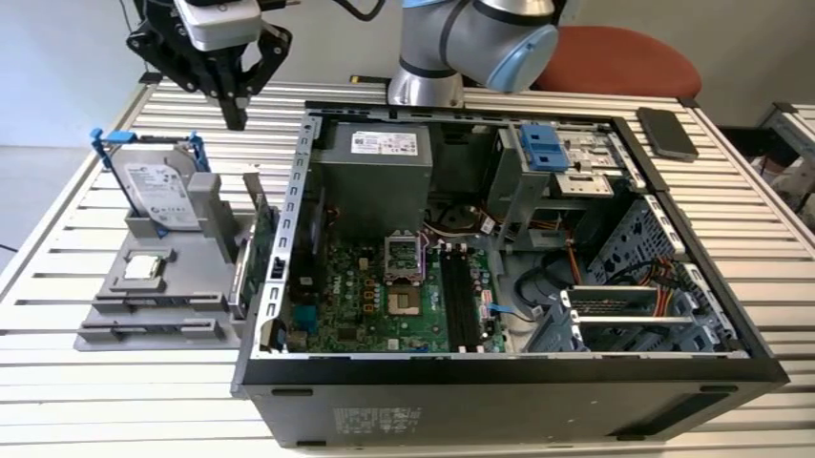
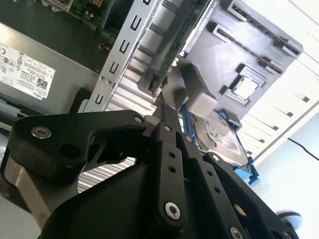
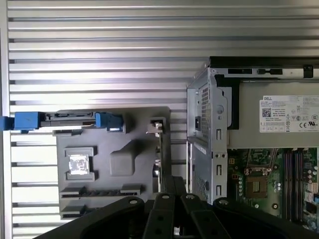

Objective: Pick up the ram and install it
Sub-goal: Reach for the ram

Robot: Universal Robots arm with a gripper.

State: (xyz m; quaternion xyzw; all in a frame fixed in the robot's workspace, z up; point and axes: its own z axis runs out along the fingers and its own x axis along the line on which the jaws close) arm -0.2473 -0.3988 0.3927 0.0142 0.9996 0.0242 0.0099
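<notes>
**Clerk:** State of the claw?

**Inspector:** Claw (image 1: 236,119) hangs raised in the upper left of the exterior view, over the slatted surface (image 1: 76,401) near the far end of the grey fixture (image 1: 191,281), where the hard drive (image 1: 163,196) stands. Fingers are together with nothing between them

**Clerk:** And the ram?

**Inspector:** I judge the ram (image 1: 163,303) to be the slim dark strip seated in a groove at the fixture's near end, lower left of the exterior view. It is well apart from the claw. The identification is not certain. The green card (image 1: 265,243), upright between the fixture and the case (image 1: 510,367), is not it

**Clerk:** Step in hand?

**Inspector:** In my judgement, the approach for pickup. There is no contact and nothing is installed. The motherboard slots (image 1: 461,296), centre of frame, look unfilled

**Clerk:** What does the next move call for?

**Inspector:** In my judgement, fingers parted first, then squared across the stick's flat faces, clear of the card and the drive
</notes>
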